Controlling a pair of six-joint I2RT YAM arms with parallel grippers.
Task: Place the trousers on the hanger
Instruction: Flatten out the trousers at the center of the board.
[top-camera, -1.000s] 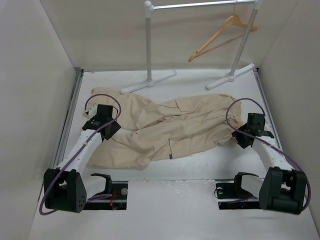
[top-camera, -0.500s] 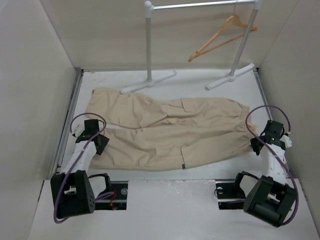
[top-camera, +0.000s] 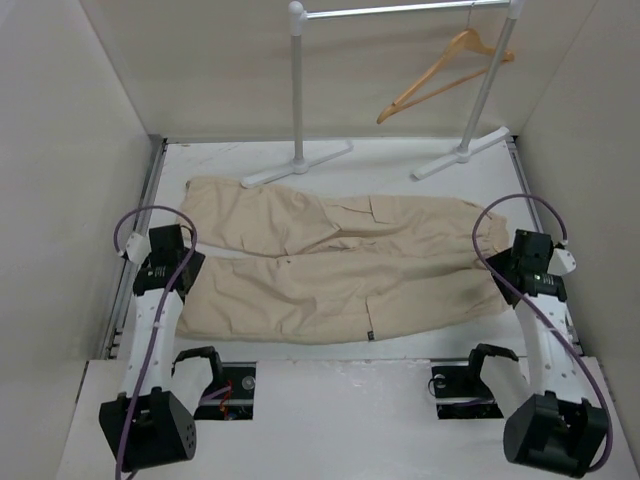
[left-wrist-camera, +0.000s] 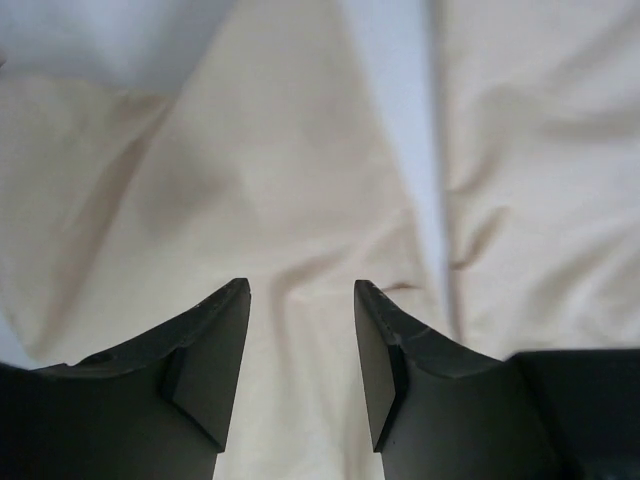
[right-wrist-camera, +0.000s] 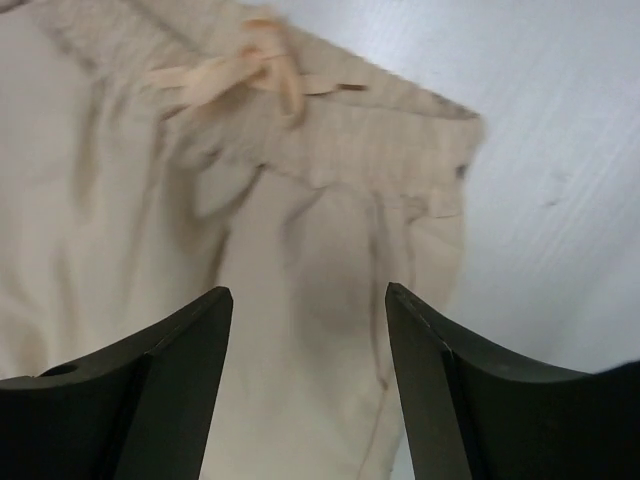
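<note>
The beige trousers (top-camera: 330, 260) lie spread flat across the table, legs to the left, gathered waistband to the right, a small dark label near the front edge. My left gripper (top-camera: 172, 262) is open just above the leg ends (left-wrist-camera: 300, 200), holding nothing. My right gripper (top-camera: 512, 262) is open above the waistband corner (right-wrist-camera: 330, 160), where a tied drawstring (right-wrist-camera: 255, 70) shows. The tan wooden hanger (top-camera: 440, 75) hangs by its hook from the rack's bar at the back right.
The white tube rack (top-camera: 298, 90) stands at the back, its two feet (top-camera: 460, 152) resting on the table just beyond the trousers. Pale walls close in left, right and behind. Bare white table (right-wrist-camera: 560, 120) shows right of the waistband.
The trousers went from bunched to stretched flat. Both grippers pulled outward to the cloth's ends, and the right one rose slightly; the arms now stand more upright.
</note>
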